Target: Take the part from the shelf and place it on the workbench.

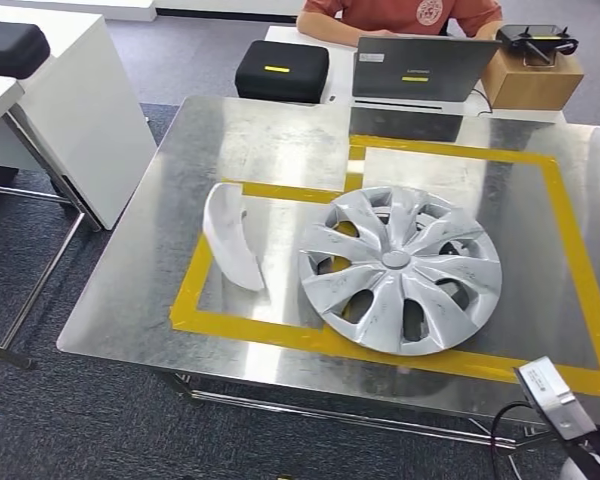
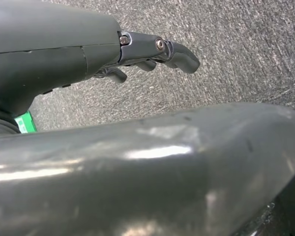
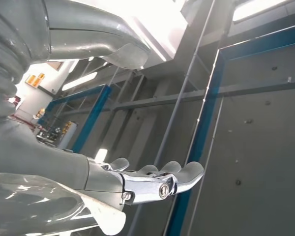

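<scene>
The curved white part lies on the metal worktop inside the yellow tape outline, just left of the silver wheel cover. The left hand hangs over grey carpet, fingers loosely extended, holding nothing. The right hand points up toward blue-framed beams, fingers likewise extended and empty.

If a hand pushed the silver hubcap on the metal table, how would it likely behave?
The hubcap lies flat and wide on the smooth metal table, so it would probably slide rather than tip or roll. Its broad spokes with open gaps suggest it is light for its size and may flex somewhat. The glossy table surface likely offers little grip, so a push could send it across the yellow tape.
</scene>
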`<move>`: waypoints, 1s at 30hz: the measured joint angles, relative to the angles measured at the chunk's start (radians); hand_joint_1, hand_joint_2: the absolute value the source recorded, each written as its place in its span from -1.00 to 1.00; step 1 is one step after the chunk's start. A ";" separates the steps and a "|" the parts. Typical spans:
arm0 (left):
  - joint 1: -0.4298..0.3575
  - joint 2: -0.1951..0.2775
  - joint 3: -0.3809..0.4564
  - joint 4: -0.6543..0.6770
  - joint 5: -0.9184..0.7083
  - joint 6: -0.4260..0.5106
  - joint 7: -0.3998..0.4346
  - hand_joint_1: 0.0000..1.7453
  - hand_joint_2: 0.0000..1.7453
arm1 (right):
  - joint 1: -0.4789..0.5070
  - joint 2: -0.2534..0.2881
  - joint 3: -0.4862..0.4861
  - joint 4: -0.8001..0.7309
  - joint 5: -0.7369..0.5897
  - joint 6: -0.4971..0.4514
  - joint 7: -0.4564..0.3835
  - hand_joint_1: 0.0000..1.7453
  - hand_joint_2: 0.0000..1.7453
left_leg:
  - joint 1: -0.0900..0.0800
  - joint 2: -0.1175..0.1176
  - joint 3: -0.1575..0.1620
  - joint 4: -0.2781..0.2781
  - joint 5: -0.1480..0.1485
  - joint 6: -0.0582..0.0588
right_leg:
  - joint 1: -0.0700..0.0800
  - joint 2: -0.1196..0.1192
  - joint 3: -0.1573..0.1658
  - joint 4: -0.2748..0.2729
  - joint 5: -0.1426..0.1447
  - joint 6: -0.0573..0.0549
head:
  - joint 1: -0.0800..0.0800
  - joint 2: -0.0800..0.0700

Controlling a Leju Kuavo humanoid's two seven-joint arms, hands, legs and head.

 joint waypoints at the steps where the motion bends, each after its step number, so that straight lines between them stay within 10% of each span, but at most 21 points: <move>1: 0.000 0.000 0.000 0.000 0.000 0.000 0.000 -1.00 -1.00 | 0.000 0.000 -0.001 0.002 0.000 0.000 0.004 -1.00 1.00 | 0.000 0.000 0.000 0.000 0.000 0.000 | 0.000 0.000 0.000 0.000 0.000 0.000 | 0.000 0.000; 28: 0.000 0.000 0.000 0.000 -0.021 0.000 -0.050 -1.00 -1.00 | 0.011 0.000 -0.007 0.018 0.000 0.000 0.027 -1.00 1.00 | 0.000 0.000 0.000 0.000 0.000 0.000 | 0.000 0.000 0.000 0.000 0.000 0.000 | 0.000 0.000; 30: 0.000 0.000 0.000 0.000 -0.021 0.001 -0.051 -1.00 -1.00 | 0.012 0.000 -0.007 0.018 0.000 0.000 0.027 -1.00 0.00 | 0.000 0.000 0.000 0.000 0.000 0.000 | 0.000 0.000 0.000 0.000 0.000 0.000 | 0.000 0.000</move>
